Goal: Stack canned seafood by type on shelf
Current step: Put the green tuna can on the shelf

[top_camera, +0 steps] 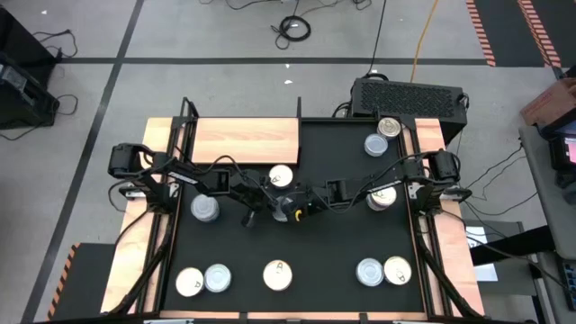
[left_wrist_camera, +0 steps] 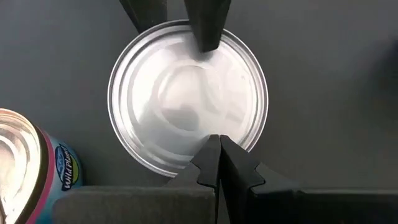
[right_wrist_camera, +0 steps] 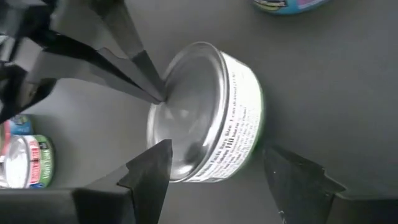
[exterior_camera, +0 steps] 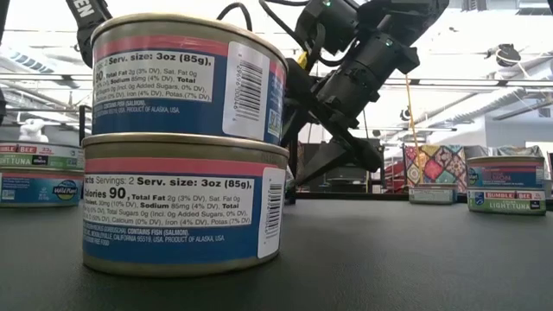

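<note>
A flat round tin with a silvery top (left_wrist_camera: pixel 180 93) sits on the black mat at the table's middle, mostly hidden under both grippers in the high view. My left gripper (left_wrist_camera: pixel 216 155) is shut, its tips over the tin's top near the rim. My right gripper (right_wrist_camera: pixel 221 180) is open and reaches in from the right, one finger in front of the tin's (right_wrist_camera: pixel 205 118) top face and the other beyond its base. The shelf (top_camera: pixel 245 139), a light wooden board, lies at the far left with no tin on it. My left gripper's shut fingertips (right_wrist_camera: pixel 155 93) meet the tin's top face (right_wrist_camera: pixel 177 106) close to its rim, slanting down from the table's left side. My right gripper: I cannot tell whether either finger (right_wrist_camera: pixel 149 174) touches the tin.
Other tins lie around on the mat: a cream one (top_camera: pixel 281 177) just beyond the grippers, a silvery one (top_camera: pixel 205 208) to the left, three at the right (top_camera: pixel 382 196) and several along the near edge (top_camera: pixel 218 277). In the low view, two stacked tins (exterior_camera: pixel 181 147) fill the foreground.
</note>
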Controlling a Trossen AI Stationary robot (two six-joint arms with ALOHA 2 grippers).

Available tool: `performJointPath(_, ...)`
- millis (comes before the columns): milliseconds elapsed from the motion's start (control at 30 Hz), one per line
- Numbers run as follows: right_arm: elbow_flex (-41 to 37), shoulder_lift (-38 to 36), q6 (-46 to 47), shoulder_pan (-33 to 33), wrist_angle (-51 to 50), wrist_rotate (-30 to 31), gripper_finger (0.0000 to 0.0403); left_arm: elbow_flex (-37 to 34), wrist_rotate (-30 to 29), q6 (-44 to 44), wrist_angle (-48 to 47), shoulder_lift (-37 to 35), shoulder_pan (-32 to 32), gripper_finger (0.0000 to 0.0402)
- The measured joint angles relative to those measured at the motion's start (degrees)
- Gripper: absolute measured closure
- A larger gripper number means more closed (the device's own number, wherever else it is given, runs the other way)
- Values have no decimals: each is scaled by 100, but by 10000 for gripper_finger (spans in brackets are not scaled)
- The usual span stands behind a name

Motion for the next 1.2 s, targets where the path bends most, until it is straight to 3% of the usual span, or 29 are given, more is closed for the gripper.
performJointPath(467,12,510,-42,-20,1087,-136,174,-33,270,-35,-211,-37,-34,388)
performJointPath(700,4,478,-116,-31,973,-96,247,-83,-30,157,-853,-671,-45,388)
performJointPath(1033,0,471,-905,-53,1199,213,388,-42,-359,263,-1726,-2608,-24,388)
performJointPath(1200,1,465,-847,-44,1146,142,385,-69,-431,95,-2152,-3095,-2,388)
